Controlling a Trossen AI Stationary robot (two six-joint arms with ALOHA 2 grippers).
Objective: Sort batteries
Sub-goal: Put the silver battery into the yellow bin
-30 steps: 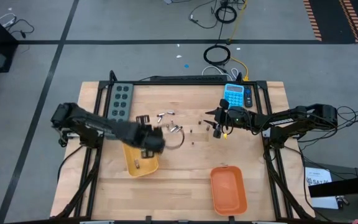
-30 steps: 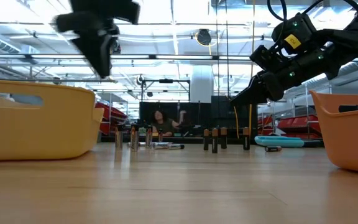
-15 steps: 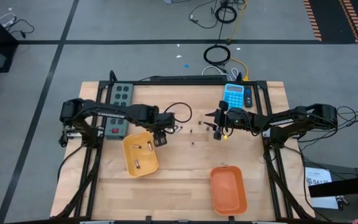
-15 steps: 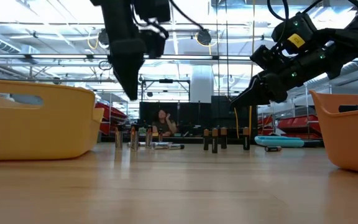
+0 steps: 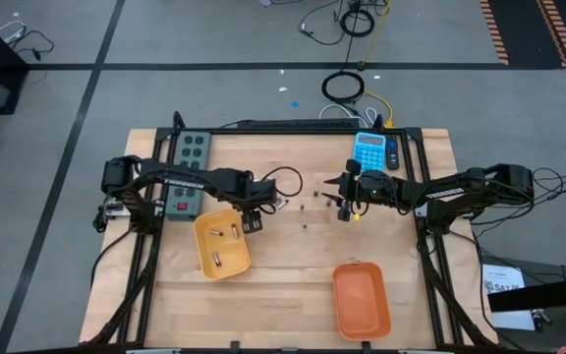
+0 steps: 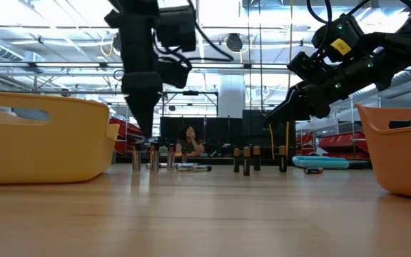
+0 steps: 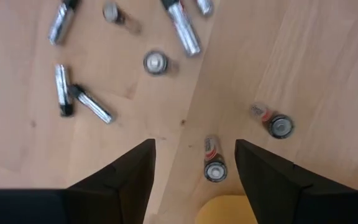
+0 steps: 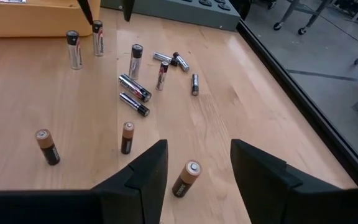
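The batteries [image 5: 281,204] lie scattered across the middle of the table [image 5: 293,305], between the two arms — some upright, some on their sides. The left gripper [image 5: 256,208] hangs over their left edge, just right of a tray [image 5: 223,243] that holds three batteries. The right gripper [image 5: 342,196] hangs over their right edge, near the calculator [image 5: 369,149] at the far side. A second tray [image 5: 361,300] sits at the near right. The power strip [image 5: 189,167] lies far left.

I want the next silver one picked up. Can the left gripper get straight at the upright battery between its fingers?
Probably yes. The left gripper is open above the upright battery, which stands apart from its neighbour, with bare wood around it.
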